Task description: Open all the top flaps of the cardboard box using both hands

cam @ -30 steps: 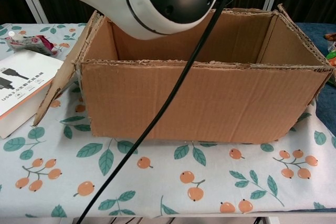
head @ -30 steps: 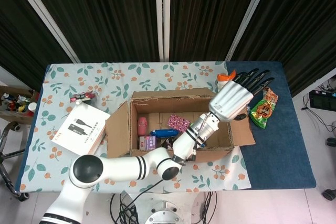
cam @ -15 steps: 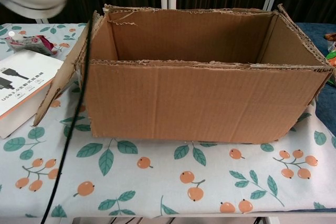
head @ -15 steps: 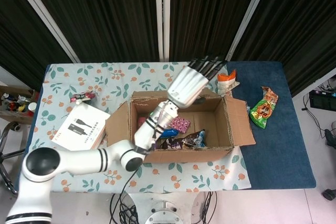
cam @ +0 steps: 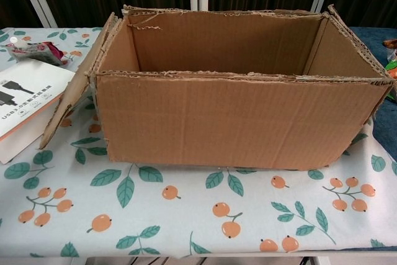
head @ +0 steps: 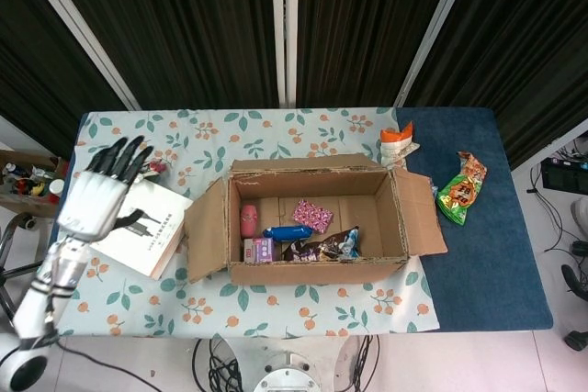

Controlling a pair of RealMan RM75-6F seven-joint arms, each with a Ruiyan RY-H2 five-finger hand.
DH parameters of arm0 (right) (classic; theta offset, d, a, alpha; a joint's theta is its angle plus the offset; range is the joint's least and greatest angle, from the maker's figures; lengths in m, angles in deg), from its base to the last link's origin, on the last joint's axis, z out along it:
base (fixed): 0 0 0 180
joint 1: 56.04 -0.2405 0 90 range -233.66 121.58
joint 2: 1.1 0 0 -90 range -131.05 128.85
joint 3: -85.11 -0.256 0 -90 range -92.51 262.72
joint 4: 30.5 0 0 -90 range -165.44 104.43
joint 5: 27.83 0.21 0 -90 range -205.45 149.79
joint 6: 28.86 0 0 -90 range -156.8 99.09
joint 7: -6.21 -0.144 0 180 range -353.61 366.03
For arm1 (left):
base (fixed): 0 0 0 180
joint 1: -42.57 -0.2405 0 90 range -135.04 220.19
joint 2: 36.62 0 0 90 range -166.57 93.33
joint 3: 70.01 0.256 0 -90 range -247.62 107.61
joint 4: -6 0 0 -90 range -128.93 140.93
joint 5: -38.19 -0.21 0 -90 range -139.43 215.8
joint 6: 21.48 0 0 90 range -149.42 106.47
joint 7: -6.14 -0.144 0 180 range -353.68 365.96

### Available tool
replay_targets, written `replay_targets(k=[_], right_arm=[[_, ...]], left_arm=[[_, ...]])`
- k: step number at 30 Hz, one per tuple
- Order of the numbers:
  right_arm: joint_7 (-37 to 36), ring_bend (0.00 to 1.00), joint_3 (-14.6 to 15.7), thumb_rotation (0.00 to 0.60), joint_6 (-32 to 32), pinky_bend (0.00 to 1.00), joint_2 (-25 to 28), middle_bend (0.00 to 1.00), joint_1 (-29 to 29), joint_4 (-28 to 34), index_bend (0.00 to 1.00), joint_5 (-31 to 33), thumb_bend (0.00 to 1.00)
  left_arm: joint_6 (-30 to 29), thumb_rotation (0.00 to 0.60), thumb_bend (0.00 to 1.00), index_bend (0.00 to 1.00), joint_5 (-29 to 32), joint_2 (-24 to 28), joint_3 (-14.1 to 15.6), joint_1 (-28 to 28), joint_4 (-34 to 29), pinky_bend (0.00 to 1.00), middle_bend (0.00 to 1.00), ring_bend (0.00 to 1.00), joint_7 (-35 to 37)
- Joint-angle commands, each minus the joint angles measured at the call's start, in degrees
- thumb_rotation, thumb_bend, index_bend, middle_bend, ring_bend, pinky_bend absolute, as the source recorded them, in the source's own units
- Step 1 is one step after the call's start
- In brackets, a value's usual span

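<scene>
The cardboard box [head: 317, 273] [cam: 236, 125] stands in the middle of the flowered tablecloth with its top open. Its left flap [head: 206, 229] [cam: 77, 88] hangs outward and down, and its right flap [head: 421, 213] folds out to the right. Snack packets lie inside on the box floor [head: 303, 231]. My left hand [head: 99, 192] is raised at the far left of the head view, above the white adapter box, fingers spread and holding nothing. It is well clear of the cardboard box. The chest view shows no hand. My right hand appears in neither view.
A white adapter box lies left of the cardboard box, with a small packet [head: 147, 170] [cam: 40, 51] behind it. An orange snack bag [head: 397, 142] and a green one [head: 459, 188] lie on the blue cloth to the right.
My left arm has swung from over the box's right side, across its back edge, to the far left above the adapter box. The box and its flaps have not moved.
</scene>
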Motion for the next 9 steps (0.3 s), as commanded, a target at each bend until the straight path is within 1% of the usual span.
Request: replay_targets(k=[1,5,9], right_arm=[[1.3,0.00,1.8,0.600,0.0,0.00,-0.8,0.00,2.4,-0.2,0.00,1.5,0.18],[2.0,0.00,2.7,0.600,-1.1,0.00,-1.4,0.00,3.7,-1.0,0.00,3.1,0.18],[1.4,0.00,2.4,0.600,-1.7,0.00,-1.5,0.00,3.9,-1.5,0.00,3.8,0.18]], left_arm=[[-7.4,0.600,0.00,0.02,-5.7,1.8,7.0,-10.1,4.7,0.19,0.02,0.04,5.9],[-8.5,0.591,0.00,0.02,-6.2,1.0,8.6,-14.8,7.8,0.19,0.02,0.04,8.8],[-9.9,0.589,0.00,0.02,-6.2,-0.1,7.6,-17.7,10.3,0.19,0.02,0.04,11.7]])
